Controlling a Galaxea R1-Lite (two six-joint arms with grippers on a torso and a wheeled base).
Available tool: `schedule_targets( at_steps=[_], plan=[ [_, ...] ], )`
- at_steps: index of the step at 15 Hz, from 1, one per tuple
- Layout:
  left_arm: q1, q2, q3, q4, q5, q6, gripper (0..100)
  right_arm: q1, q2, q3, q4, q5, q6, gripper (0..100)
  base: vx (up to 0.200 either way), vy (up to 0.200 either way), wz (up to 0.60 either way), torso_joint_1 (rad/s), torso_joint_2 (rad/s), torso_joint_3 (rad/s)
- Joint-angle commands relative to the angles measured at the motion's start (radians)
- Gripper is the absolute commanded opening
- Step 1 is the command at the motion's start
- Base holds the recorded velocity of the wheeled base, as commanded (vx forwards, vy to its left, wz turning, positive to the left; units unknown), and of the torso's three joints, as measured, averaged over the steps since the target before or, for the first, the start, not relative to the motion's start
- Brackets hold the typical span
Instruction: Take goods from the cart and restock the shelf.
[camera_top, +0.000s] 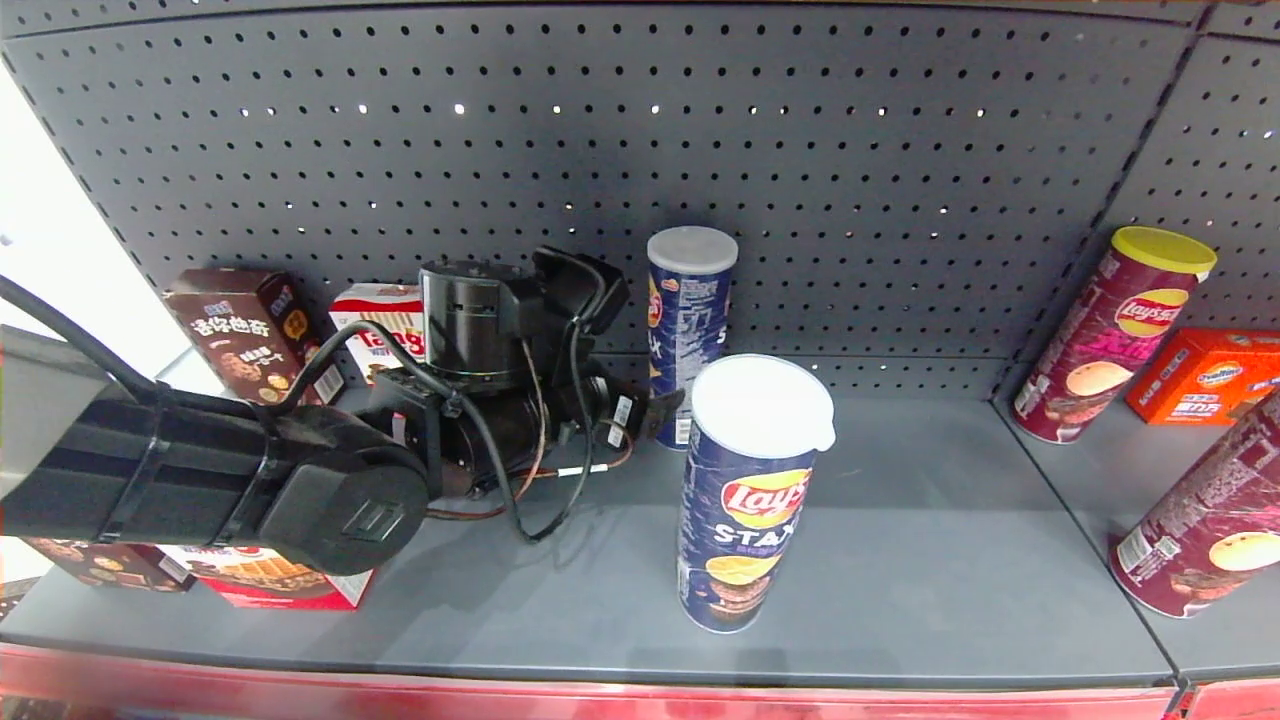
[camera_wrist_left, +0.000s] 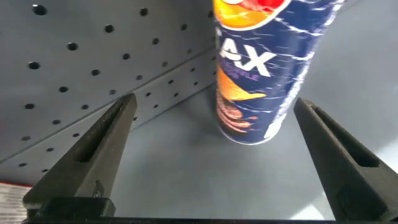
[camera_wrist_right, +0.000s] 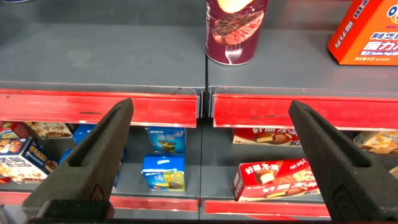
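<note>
Two blue chip cans stand on the grey shelf (camera_top: 950, 560): one at the back by the pegboard (camera_top: 690, 320), one nearer the front edge (camera_top: 750, 490). My left gripper (camera_top: 668, 408) reaches in from the left and sits low beside the back can. In the left wrist view this gripper (camera_wrist_left: 214, 104) is open, and a blue can (camera_wrist_left: 261, 81) stands upright just beyond its fingertips, untouched. My right gripper (camera_wrist_right: 211, 107) is open and holds nothing. It faces the shelf's red front rail (camera_wrist_right: 149, 102), below a maroon can (camera_wrist_right: 233, 28).
Maroon cans (camera_top: 1110, 335) (camera_top: 1210, 530) and an orange box (camera_top: 1205, 375) fill the right bay. A brown box (camera_top: 245, 335) and a red-white box (camera_top: 385, 320) lean at the back left, with more boxes (camera_top: 260, 575) at the front left. Lower shelves hold boxes (camera_wrist_right: 165, 171).
</note>
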Motion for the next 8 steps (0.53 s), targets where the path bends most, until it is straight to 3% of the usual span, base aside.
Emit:
schedule_targets(
  at_steps=[1, 8],
  plan=[
    [0.005, 0.002, 0.0, -0.001, 0.008, 0.001, 100, 0.0, 0.0, 0.0, 0.0, 0.0, 0.0, 100, 0.0, 0.0, 0.0, 0.0, 0.0, 0.0],
    [0.024, 0.0, 0.003, -0.001, 0.047, -0.001, 100, 0.001, 0.0, 0.0, 0.0, 0.0, 0.0, 100, 0.0, 0.0, 0.0, 0.0, 0.0, 0.0]
  ],
)
